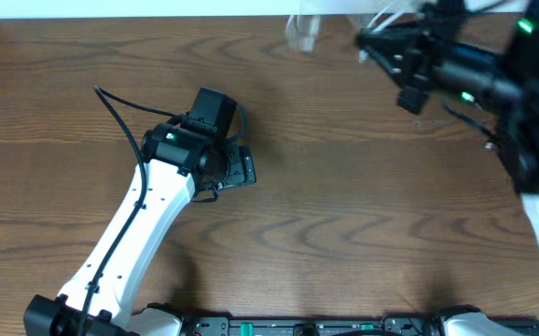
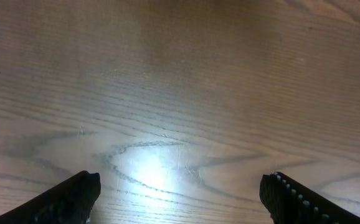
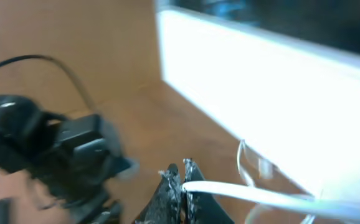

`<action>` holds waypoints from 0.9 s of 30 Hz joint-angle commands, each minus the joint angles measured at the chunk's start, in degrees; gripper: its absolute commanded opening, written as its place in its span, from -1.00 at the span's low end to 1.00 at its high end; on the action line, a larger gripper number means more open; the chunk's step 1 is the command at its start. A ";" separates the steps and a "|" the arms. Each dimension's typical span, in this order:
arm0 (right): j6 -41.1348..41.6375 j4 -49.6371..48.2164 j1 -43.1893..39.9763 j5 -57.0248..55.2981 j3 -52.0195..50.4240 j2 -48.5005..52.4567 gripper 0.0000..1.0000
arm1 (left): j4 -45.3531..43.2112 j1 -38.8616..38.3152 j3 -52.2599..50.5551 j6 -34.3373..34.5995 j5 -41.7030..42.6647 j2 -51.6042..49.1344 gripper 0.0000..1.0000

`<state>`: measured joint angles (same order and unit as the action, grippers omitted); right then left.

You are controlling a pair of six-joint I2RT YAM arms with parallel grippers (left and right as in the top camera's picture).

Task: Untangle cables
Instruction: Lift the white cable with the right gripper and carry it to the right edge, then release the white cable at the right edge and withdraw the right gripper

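A: We log the left gripper (image 2: 180, 182) spread wide, low over the wooden table (image 2: 167, 74).
B: We see the right gripper (image 3: 181, 179) pinching the white cable (image 3: 255, 194) (blurred) near the table's far edge.

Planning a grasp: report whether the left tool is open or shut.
The left tool is open: its fingers stand far apart, only bare table between them.

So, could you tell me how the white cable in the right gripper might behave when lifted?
Probably floppy: the white cable curls into a loose loop beyond the right gripper, so it should sag. It is likely light, being thin. It may slip, as it is pinched only at the very tips.
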<state>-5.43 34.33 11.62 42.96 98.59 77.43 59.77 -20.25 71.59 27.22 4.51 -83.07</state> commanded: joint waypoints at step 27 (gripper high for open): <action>13.05 1.77 -35.67 -63.01 -0.85 8.79 -0.98 | 0.83 0.35 -0.20 0.31 -0.72 -0.20 0.73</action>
<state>-0.32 35.77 -19.94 -12.71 97.65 83.99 59.92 -20.25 71.59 27.20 4.51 -83.07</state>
